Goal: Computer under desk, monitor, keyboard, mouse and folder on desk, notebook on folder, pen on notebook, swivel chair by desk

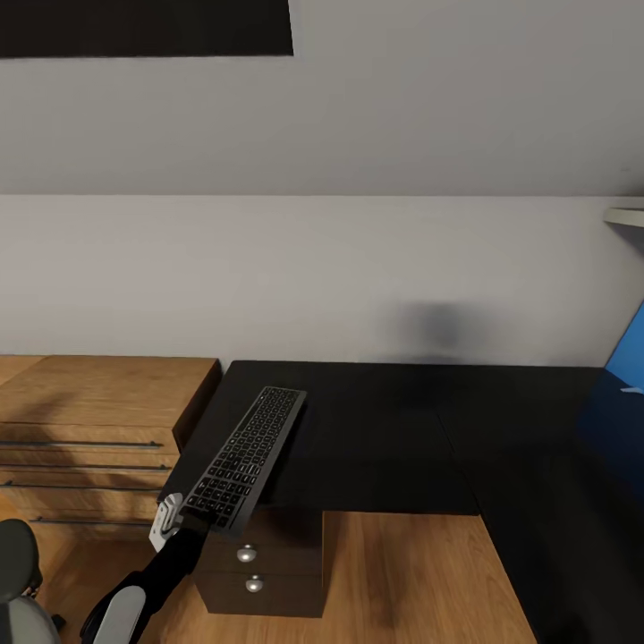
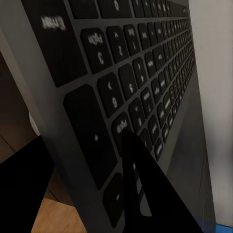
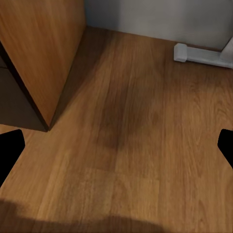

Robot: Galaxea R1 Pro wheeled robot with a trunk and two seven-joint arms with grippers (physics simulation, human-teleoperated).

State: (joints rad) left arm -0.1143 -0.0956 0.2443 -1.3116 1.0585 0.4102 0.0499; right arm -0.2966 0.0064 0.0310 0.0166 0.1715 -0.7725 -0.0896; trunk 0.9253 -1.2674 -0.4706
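Note:
The dark grey keyboard [image 1: 246, 456] with black keys lies lengthwise over the left part of the black-topped desk [image 1: 385, 429], its near end jutting past the desk's front edge. My left gripper [image 1: 183, 519] is shut on that near end; in the left wrist view a black finger [image 2: 145, 194] presses on the keys of the keyboard [image 2: 145, 73]. I cannot tell whether its far end touches the desk. My right gripper [image 3: 116, 145] is open over bare wooden floor. A grey piece of the swivel chair [image 1: 18, 572] shows at the lower left.
A light-wood dresser [image 1: 89, 411] stands left of the desk, against the wall. The dark drawer unit [image 1: 259, 572] sits under the desk's left end. A blue panel [image 1: 626, 358] rises at the right. Near the right gripper are a wooden cabinet side [image 3: 43, 53] and a white leg [image 3: 204, 54].

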